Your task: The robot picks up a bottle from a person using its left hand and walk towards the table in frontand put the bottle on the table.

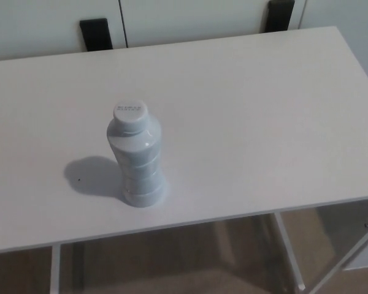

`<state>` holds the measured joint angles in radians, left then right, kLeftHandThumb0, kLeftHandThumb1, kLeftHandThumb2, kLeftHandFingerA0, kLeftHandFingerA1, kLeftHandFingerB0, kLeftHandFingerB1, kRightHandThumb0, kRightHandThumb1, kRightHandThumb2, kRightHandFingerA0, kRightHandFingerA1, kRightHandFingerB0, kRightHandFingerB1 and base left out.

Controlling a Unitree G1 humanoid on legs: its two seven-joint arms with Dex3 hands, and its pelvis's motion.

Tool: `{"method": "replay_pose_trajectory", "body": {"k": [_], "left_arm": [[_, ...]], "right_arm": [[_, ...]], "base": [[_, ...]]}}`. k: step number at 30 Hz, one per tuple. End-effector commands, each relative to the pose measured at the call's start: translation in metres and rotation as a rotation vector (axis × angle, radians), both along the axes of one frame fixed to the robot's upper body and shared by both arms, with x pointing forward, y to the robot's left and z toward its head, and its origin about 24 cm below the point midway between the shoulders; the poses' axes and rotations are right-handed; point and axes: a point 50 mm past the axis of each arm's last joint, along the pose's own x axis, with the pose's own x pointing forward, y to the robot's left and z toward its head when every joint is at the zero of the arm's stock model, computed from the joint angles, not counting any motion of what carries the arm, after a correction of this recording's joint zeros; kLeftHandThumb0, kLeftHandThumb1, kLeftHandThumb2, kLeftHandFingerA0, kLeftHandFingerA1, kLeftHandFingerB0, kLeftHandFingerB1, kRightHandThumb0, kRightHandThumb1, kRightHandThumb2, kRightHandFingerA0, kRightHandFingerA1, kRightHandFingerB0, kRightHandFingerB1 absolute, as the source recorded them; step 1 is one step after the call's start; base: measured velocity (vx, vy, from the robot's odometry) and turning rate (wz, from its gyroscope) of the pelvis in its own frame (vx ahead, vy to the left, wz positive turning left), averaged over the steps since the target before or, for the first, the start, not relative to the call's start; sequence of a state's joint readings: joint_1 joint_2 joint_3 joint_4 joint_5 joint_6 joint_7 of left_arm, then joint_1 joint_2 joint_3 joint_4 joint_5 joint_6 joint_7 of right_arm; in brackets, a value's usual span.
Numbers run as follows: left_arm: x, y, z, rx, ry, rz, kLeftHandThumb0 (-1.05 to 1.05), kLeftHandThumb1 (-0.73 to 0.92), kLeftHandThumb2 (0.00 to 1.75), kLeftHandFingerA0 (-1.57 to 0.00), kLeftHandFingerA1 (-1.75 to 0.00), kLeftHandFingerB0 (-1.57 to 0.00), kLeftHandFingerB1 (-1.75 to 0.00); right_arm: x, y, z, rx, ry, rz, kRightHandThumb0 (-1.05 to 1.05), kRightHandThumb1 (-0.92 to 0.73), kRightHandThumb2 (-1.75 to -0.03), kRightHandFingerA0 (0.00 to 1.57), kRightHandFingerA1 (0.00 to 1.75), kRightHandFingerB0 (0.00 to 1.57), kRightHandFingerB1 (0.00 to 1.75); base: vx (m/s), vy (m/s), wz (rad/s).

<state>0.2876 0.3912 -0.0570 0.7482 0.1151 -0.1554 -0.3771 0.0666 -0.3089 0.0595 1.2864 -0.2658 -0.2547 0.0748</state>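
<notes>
A white ribbed bottle (136,156) with a white cap stands upright on the white table (251,116), left of the middle and close to the front edge. Its shadow falls to its left. Nothing touches the bottle. Neither of my hands nor any part of my arms shows in the head view.
The table's front edge runs across the lower part of the picture, with its white frame legs (288,251) and the brown floor below. Behind the table stands a white wall or cabinet with two black blocks (95,33) at its foot.
</notes>
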Motion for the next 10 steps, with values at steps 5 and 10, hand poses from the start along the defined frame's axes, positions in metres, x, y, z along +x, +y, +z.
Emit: {"method": "replay_pose_trajectory", "body": {"k": [5,10], "left_arm": [[0.0008,0.0480,-0.0066,0.473,0.181,-0.101,-0.32,0.79,0.64,-0.47,-0.40,-0.32,-0.35],[-0.0004,0.0477,-0.0080,0.459,0.177,-0.085,-0.38,0.76,0.63,-0.44,-0.39,-0.31,-0.33]], "right_arm": [[-0.0024,-0.0043,0.0012,-0.001,-0.020,-0.069,-0.25,-0.67,-0.60,0.59,0.47,0.45,0.39],[-0.0013,-0.0049,0.0018,0.001,-0.023,-0.062,-0.25,-0.69,-0.61,0.58,0.46,0.45,0.39]], "base": [[0.00,0.000,0.00],[0.00,0.000,0.00]]}}
